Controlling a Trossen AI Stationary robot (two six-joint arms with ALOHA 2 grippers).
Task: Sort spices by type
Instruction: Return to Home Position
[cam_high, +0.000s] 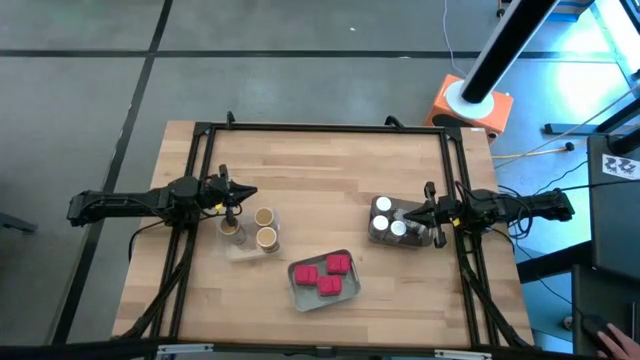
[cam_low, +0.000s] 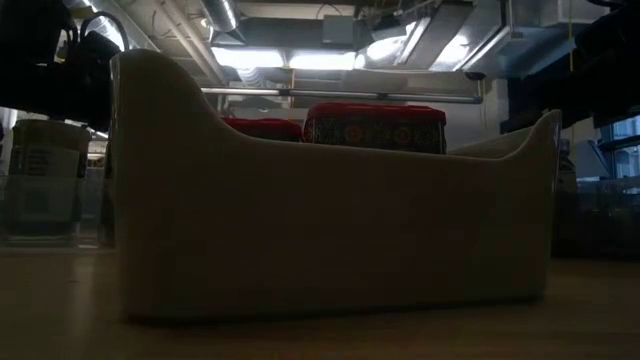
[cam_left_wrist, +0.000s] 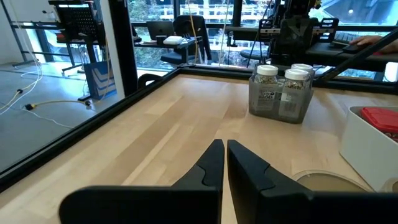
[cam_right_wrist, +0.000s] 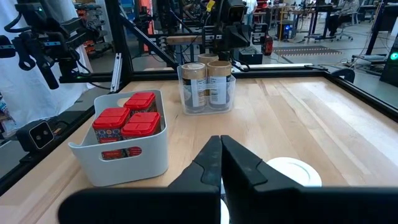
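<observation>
Sort looks done imo: cork cylinders (cam_high: 266, 237) grouped on surface (cam_high: 330, 170) left by left pincer (cam_left_wrist: 225, 144), white-lid jars (cam_high: 384, 204) right by right pincer (cam_right_wrist: 220, 139), red-lid containers (cam_high: 338, 264) btwn; both pincers clenched, empty, only homing left.

Three trays stand on the counter (cam_high: 330, 170). The left tray (cam_high: 245, 252) sits near the left edge, about midway between front and back, with three cork cylinders (cam_high: 265, 238) standing in it. The right tray (cam_high: 390, 243) sits near the right edge, roughly level with it, holding three lidded jars (cam_high: 384, 204) packed together. The middle tray (cam_high: 298, 292) lies between them, nearer the front edge and slightly turned, with three red-lidded containers (cam_high: 338, 263) inside.
</observation>
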